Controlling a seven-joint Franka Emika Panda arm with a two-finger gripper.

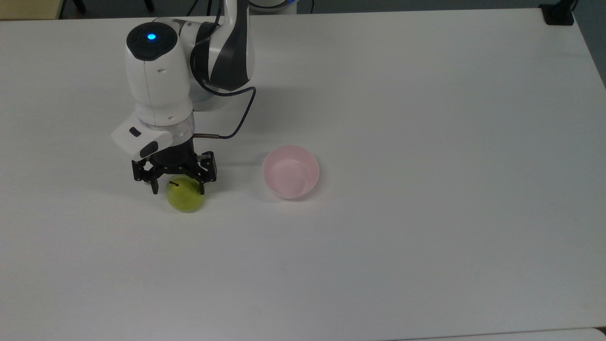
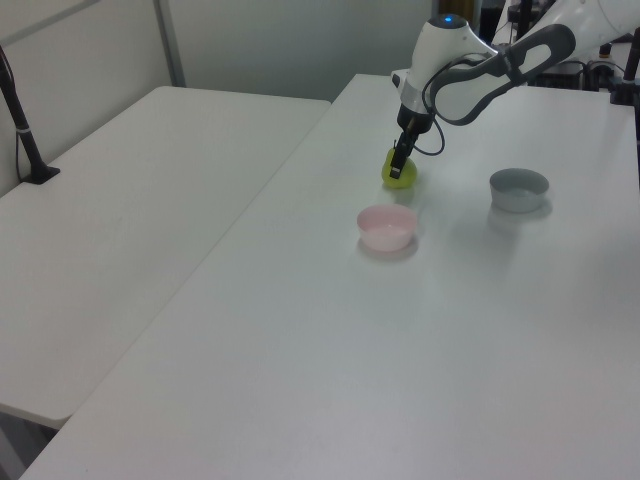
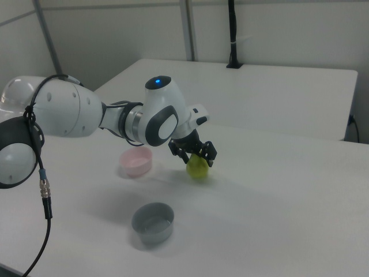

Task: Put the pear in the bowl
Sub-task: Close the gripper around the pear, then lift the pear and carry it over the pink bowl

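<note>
1. White table (image 1: 426,260), big, plain top.
2. 2nd white table (image 2: 130,220) just beside it, narrow gap between.
3. Black post (image 2: 22,125) clamped at 2nd table's edge.
4. Pale grey-green wall (image 2: 290,45) behind, w/ metal upright (image 2: 169,43).
</note>
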